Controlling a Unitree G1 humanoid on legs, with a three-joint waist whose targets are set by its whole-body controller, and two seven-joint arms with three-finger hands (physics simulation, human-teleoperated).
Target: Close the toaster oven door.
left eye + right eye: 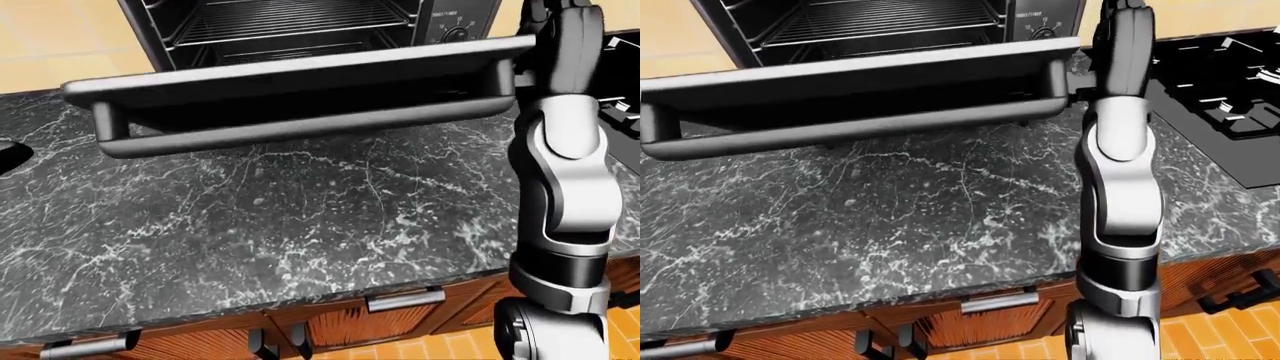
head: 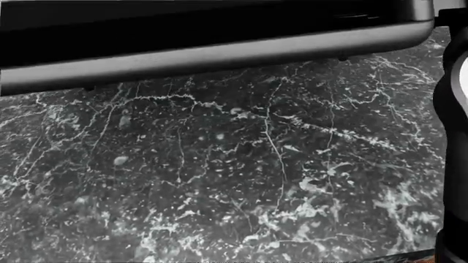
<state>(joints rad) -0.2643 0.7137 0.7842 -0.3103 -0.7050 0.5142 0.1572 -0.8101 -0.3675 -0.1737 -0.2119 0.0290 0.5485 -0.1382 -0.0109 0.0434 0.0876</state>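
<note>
The toaster oven (image 1: 290, 22) stands at the top of the left-eye view, its wire rack showing inside. Its dark door (image 1: 300, 75) is tilted partway up, with the handle bar (image 1: 300, 127) along its lower edge. In the head view only that handle bar (image 2: 219, 55) shows, across the top. My right hand (image 1: 545, 45) is raised against the door's right end, and its forearm (image 1: 565, 172) stands upright below. The fingers are dark and bunched, so their state is unclear. My left hand does not show.
The black marble counter (image 1: 300, 225) spreads under the door. A black stove top (image 1: 1220, 97) lies to the right in the right-eye view. Wooden drawers with metal pulls (image 1: 405, 298) run beneath the counter edge. A control knob (image 1: 455, 34) sits on the oven's right panel.
</note>
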